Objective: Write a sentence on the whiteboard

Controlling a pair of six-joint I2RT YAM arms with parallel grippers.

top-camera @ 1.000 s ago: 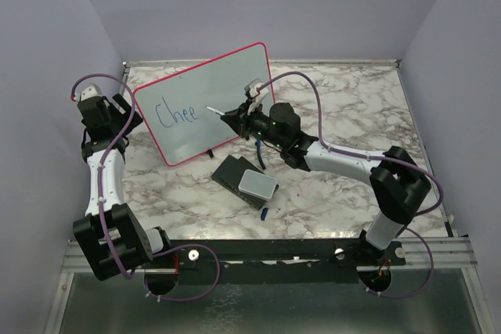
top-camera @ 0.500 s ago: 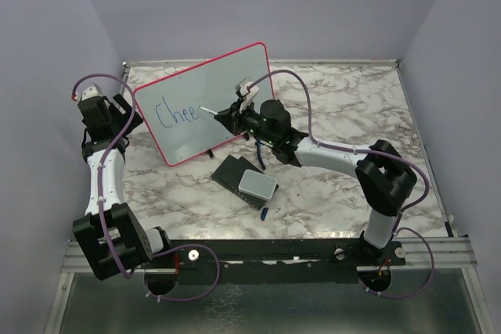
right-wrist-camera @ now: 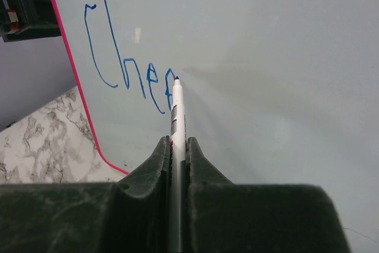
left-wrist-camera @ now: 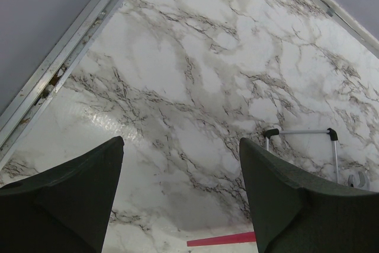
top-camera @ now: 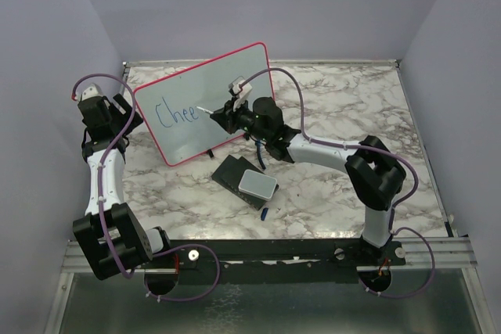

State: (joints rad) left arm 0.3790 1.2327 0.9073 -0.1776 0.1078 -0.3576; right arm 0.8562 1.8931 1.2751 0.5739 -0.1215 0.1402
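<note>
Two arms work at a marbled worktop (top-camera: 352, 115), seen from above. The whiteboard (top-camera: 227, 84) stands propped at a slant in the upper centre-left of the overhead frame, its red-pink edge rising from lower left to upper right. Of the sentence (top-camera: 175, 113), only the blue letters "Chee" are on the left part of the board face. The right claw (top-camera: 223, 117) reaches in from the right of the frame to the middle of the board. It is clamped narrow on a white marker (right-wrist-camera: 176, 111) that lies lengthwise between its two dark fingers. In the right wrist view the marker's blue tip meets the board at the right-hand end of the last letter; actual contact appears likely but cannot be confirmed. The left claw (left-wrist-camera: 180, 145) sits at the left edge of the overhead frame, behind the board's left end, with its fingers spread wide and nothing between them. Its wrist view shows bare marble, a thin wire leg with black feet (left-wrist-camera: 299, 131) at the right, and a strip of red frame at the bottom edge. A dark block with a grey-white pad (top-camera: 246, 180) lies flat on the worktop below the board, near frame centre. A small blue item (top-camera: 265, 211) lies just beside its lower edge.
</note>
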